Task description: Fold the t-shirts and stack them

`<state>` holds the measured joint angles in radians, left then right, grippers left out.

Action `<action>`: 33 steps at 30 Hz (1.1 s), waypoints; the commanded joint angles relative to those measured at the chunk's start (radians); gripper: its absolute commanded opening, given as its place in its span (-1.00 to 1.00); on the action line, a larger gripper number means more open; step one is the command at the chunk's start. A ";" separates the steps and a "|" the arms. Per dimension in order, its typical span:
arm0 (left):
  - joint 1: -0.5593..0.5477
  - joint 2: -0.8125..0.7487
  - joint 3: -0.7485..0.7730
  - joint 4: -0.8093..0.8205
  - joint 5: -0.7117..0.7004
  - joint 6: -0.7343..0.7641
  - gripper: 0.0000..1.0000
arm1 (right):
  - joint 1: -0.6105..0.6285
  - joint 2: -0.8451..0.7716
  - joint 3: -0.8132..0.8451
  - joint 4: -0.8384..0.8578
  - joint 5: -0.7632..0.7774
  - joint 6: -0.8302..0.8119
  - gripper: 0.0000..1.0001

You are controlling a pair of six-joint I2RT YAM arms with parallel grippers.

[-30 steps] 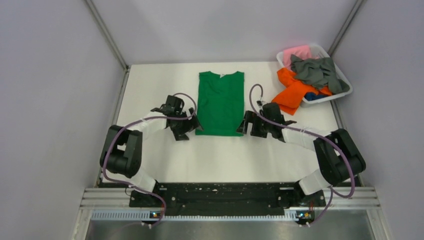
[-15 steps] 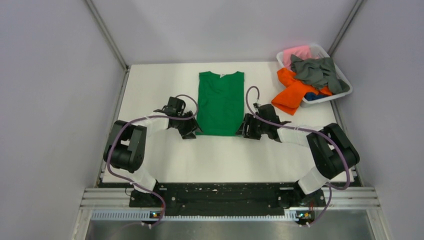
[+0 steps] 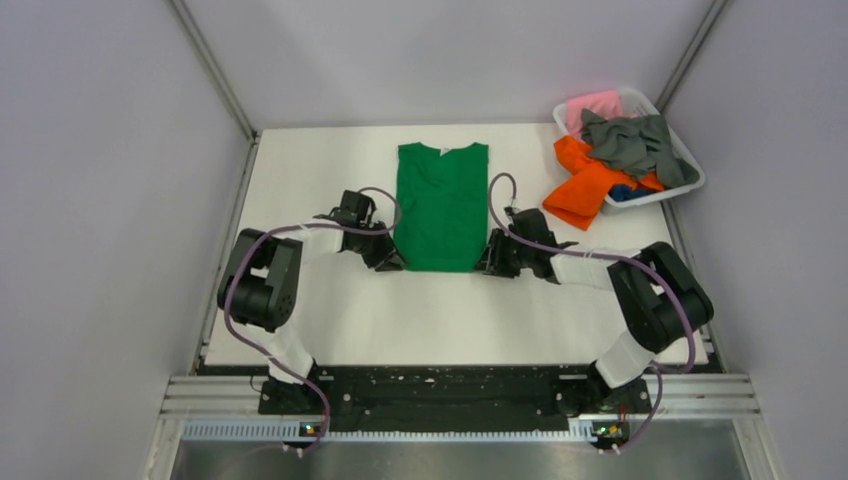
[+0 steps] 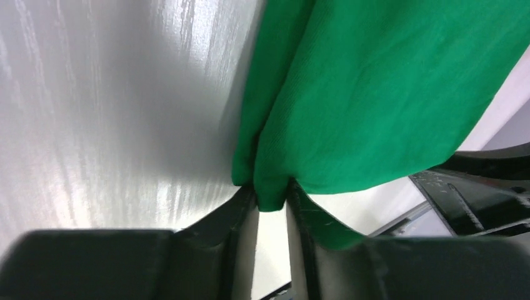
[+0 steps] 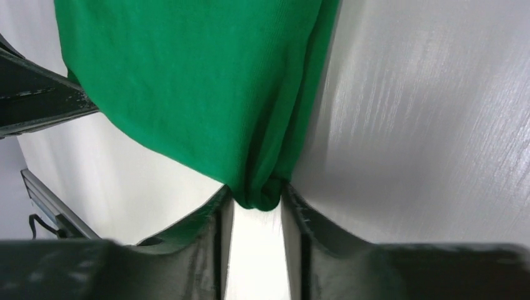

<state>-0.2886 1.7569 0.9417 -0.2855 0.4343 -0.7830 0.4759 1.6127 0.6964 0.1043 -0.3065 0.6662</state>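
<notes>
- I see the left tool pinched shut on the near left corner of the green t-shirt.
- The right tool seems clamped on the near right corner.
- The shirt lies mid-surface.

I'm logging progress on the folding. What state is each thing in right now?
green t-shirt: flat on the table, sides folded in.
left gripper: shut on its near left corner.
right gripper: shut on its near right corner.
orange t-shirt: unfolded, spilling over the basket rim.
dark grey t-shirt: crumpled in the basket.
pink t-shirt: crumpled in the basket.
</notes>
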 commanded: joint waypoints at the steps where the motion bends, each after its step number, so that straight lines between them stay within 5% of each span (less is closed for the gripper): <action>1: -0.003 0.093 0.008 -0.027 -0.119 0.043 -0.68 | 0.013 0.052 -0.003 -0.056 0.052 -0.016 -0.43; 3: -0.002 0.106 0.020 -0.034 -0.116 0.043 -1.00 | 0.014 0.052 -0.003 -0.054 0.052 -0.016 -0.67; 8: -0.003 0.043 -0.042 -0.012 -0.127 0.031 -1.00 | 0.015 0.016 -0.022 -0.071 0.023 -0.031 -0.99; 19: -0.136 -0.411 -0.429 -0.020 -0.152 -0.079 -1.00 | 0.132 -0.295 -0.156 -0.319 -0.090 -0.019 -1.00; 26: -0.287 -0.845 -0.514 -0.281 -0.204 -0.239 -1.00 | 0.187 -0.571 -0.243 -0.532 -0.257 0.030 -1.00; 33: -0.327 -1.200 -0.541 -0.320 -0.145 -0.358 -1.00 | 0.204 -0.741 -0.227 -0.608 -0.405 0.071 -1.00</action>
<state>-0.6098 0.6552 0.4030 -0.5457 0.2985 -1.0641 0.6666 0.9432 0.4511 -0.4183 -0.6098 0.7055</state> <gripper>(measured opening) 0.028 0.032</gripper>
